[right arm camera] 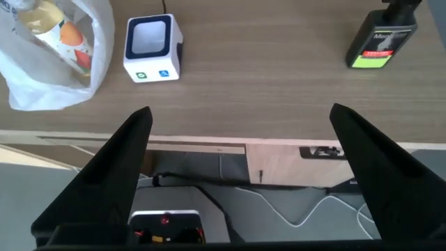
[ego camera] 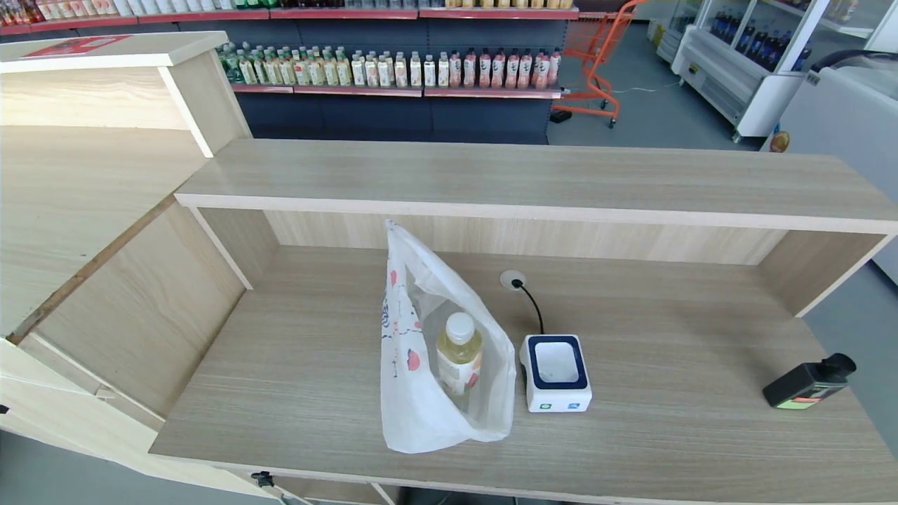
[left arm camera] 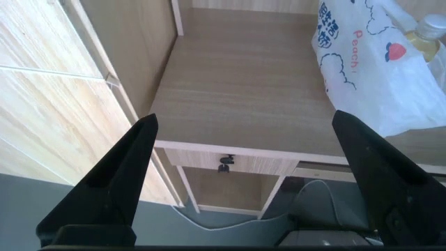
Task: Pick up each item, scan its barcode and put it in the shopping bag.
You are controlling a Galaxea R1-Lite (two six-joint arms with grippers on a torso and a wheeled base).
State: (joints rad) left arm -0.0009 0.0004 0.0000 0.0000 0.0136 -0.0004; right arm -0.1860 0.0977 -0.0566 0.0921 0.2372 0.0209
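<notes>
Both wide open & empty, my L gripper (left arm camera: pixel 245 120) and R gripper (right arm camera: pixel 240 111) hang short of the counter (ego camera: pixel 666 442), 6 o'clock edge; black bottle (ego camera: pixel 807 383) stands upright at 3 o'clock of scanner (ego camera: pixel 555 372), well apart: prob. stiff, slick, liquid-heavy, so I'd pinch mid-body, not the cap.

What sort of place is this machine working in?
Most likely a supermarket checkout: shelves of bottled drinks stand behind the counter, a barcode scanner sits on it beside a shopping bag, and an orange trolley waits in the aisle.
</notes>
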